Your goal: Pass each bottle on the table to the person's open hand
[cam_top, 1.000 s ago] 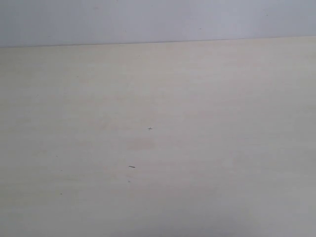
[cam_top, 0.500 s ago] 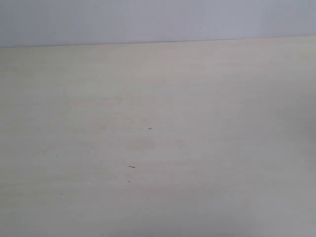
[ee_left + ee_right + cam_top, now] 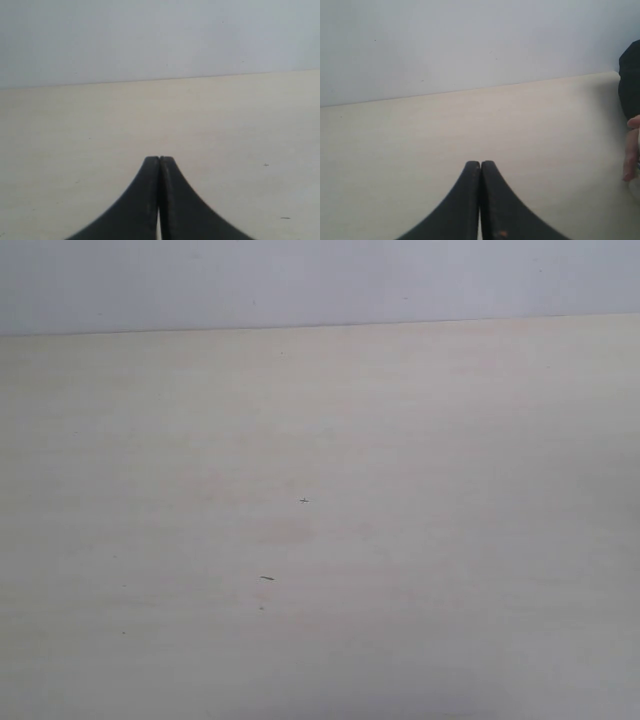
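No bottle shows in any view. The pale beige table fills the exterior view, and neither gripper appears there. My left gripper is shut with nothing between its black fingers, held over bare table. My right gripper is shut and empty too, over the table. At the edge of the right wrist view a person's hand pokes in, only the fingers showing, with a dark sleeve beside it. Whether that hand holds anything is cut off by the frame edge.
A plain pale wall rises behind the table's far edge. A few tiny dark specks mark the tabletop.
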### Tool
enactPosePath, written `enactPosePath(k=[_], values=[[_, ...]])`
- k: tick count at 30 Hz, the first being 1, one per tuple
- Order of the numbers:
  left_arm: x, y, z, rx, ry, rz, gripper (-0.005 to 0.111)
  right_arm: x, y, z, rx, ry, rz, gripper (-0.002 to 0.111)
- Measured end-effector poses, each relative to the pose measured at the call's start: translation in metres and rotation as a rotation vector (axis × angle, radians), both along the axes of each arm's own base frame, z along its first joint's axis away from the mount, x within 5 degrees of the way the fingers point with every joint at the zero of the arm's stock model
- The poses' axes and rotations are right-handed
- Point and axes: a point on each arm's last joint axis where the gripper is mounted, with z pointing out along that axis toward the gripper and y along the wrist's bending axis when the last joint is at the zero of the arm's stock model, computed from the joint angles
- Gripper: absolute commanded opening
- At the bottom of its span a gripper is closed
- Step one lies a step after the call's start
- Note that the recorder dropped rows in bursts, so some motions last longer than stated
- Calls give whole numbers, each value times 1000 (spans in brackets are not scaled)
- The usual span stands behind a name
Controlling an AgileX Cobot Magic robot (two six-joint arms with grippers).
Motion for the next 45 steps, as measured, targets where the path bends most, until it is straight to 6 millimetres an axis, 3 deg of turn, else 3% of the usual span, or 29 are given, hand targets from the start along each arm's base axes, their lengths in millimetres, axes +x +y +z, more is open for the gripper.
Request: enactPosePath(k=[4,15,22,45], values=[[3,2,-11,9,10,26,0,0,0,0,0,0,0,0],[4,3,-12,22,2,39,0,0,0,0,0,0,0,0],[7,5,-29,32,30,59,0,0,0,0,0,0,0,0],[7,5,-27,30,10,66,0,0,0,0,0,0,0,0]])
